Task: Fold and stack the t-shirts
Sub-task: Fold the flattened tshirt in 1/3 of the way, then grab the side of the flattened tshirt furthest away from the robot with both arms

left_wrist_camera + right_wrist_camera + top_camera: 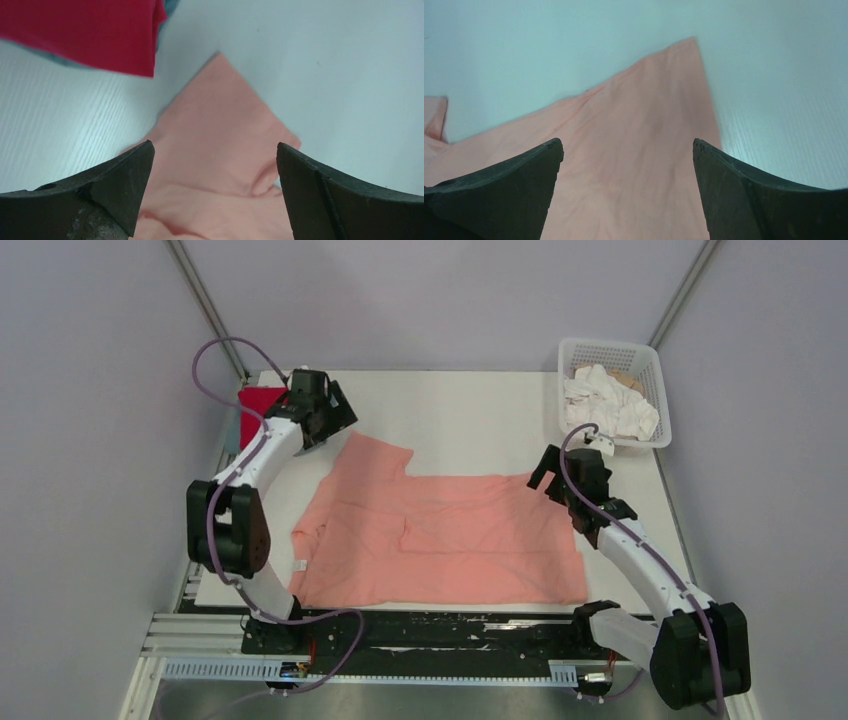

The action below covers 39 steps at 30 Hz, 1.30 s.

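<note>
A salmon-pink t-shirt lies spread on the white table, its small white neck label at the near left. A bright red t-shirt lies folded at the far left, with a grey-blue edge showing under it. My left gripper is open and empty above the pink shirt's far-left sleeve corner. My right gripper is open and empty above the pink shirt's far-right corner.
A white lattice basket with pale crumpled cloth stands at the far right. The table has walls close on both sides. A metal rail runs along the near edge between the arm bases.
</note>
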{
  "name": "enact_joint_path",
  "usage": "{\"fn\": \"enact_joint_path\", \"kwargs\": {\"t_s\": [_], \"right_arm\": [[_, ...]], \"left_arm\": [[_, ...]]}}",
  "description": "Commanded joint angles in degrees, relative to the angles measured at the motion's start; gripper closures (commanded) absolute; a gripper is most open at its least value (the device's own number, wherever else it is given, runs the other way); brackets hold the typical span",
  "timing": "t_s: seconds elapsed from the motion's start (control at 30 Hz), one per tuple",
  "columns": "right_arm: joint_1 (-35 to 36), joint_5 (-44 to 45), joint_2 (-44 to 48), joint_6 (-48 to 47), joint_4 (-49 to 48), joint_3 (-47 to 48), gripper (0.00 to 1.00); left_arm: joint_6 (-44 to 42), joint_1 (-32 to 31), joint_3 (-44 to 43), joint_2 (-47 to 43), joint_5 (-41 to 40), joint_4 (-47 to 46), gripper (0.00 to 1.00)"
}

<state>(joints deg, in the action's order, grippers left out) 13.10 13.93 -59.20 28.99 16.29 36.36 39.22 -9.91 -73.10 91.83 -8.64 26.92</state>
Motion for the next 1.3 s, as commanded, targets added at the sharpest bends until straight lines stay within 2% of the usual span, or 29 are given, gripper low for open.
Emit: {"fn": "enact_joint_path", "kwargs": {"t_s": [0.0,0.17,0.37,0.57,0.8,0.93,1.0,1.13,1.2,1.23,1.27], "right_arm": [[0.3,-0.3,-4.6,-2.4,-8.6,5.5,0.00],[0.3,0.3,-7.0,-2.5,-8.7,5.7,0.00],[0.3,0.3,-6.5,-2.4,-8.7,5.2,0.00],[0.3,-0.1,-5.6,-2.2,-8.6,4.5,0.00],[0.3,-1.1,-4.7,-2.1,-8.6,3.4,0.00],[0.3,-0.8,-4.2,-2.1,-8.6,3.2,0.00],[0.3,-0.8,-4.0,-2.1,-8.5,3.1,0.00],[0.3,-0.8,-4.7,-2.2,-8.6,3.3,0.00],[0.3,-0.8,-5.8,-2.4,-8.6,3.7,0.00],[0.3,-0.6,-6.4,-2.8,-8.5,4.0,0.00],[0.3,-0.5,-7.2,-3.0,-8.4,4.3,0.00]], "left_arm": [[-3.8,2.9,-11.6,11.0,2.8,1.4,0.00],[-6.4,4.2,-23.8,21.9,7.6,5.1,0.00],[-6.6,4.2,-32.6,30.9,9.8,9.4,0.00],[-5.3,4.1,-33.8,36.5,16.7,9.5,0.00],[-4.0,3.1,-35.9,41.3,13.7,11.5,0.00],[-4.7,1.5,-37.7,43.2,15.2,12.8,0.01],[-5.0,0.8,-37.5,43.4,15.5,13.1,0.06],[-5.2,-0.2,-36.4,42.5,14.4,13.5,0.24],[-5.4,-0.4,-35.5,41.9,13.4,13.6,0.37],[-5.4,-0.5,-35.3,41.6,13.0,13.7,0.48],[-5.5,-0.5,-35.3,41.3,12.1,14.0,0.53]]}}
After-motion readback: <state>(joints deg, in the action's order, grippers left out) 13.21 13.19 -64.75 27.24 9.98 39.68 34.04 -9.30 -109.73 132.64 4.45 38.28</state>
